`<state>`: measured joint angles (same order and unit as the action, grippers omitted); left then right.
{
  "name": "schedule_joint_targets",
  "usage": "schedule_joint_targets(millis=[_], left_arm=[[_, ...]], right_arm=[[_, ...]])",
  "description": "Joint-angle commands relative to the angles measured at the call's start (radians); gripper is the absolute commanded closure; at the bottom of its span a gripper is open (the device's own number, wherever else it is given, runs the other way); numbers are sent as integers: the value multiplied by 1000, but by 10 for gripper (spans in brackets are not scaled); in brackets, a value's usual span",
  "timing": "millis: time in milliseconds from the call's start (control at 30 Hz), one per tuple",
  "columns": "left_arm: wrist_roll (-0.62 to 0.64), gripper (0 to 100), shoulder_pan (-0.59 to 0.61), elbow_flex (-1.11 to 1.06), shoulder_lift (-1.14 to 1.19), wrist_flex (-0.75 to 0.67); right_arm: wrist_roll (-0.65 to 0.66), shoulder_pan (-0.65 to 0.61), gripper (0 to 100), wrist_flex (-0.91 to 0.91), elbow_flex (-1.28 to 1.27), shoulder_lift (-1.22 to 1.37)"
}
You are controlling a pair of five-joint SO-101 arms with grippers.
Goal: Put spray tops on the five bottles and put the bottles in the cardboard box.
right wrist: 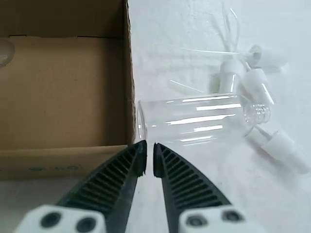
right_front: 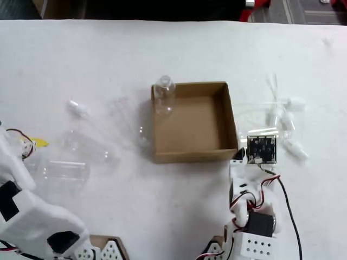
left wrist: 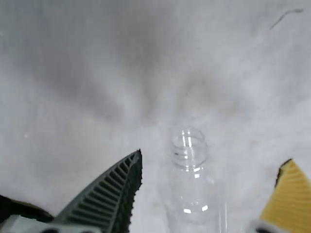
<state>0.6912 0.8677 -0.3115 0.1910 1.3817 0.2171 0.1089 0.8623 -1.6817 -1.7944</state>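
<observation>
white table (right_front: 108, 49); dark floor (right_front: 135, 8) behind

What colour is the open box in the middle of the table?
The cardboard box is plain brown, inside and out; the high view shows it best.

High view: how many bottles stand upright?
1. The upright bottle stands at the cardboard box's far left corner. Other bottles lie flat; clear plastic may hide more.

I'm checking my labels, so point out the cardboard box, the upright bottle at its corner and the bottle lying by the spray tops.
cardboard box (right_front: 195, 122), high view, bare floor inside.
upright bottle (right_front: 164, 97), high view, its clear body.
lying bottle (right wrist: 194, 119), right wrist view, middle of its body.
</observation>
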Motion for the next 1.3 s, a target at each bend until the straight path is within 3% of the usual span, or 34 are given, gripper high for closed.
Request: schedule_joint_targets(millis=[0,567,867,1267], left_arm=[[12,604,15,40,-1,-17],[14,608,12,37,2,-63],[8,871,12,-54,2,-190],[12,883,7,-51,1,-190]], right_arm=[[11,-5,983,4,-9,-5],[11,-5,983,4,-9,-5],[11,-5,983,4,-9,-5],[11,-5,983,4,-9,-5]])
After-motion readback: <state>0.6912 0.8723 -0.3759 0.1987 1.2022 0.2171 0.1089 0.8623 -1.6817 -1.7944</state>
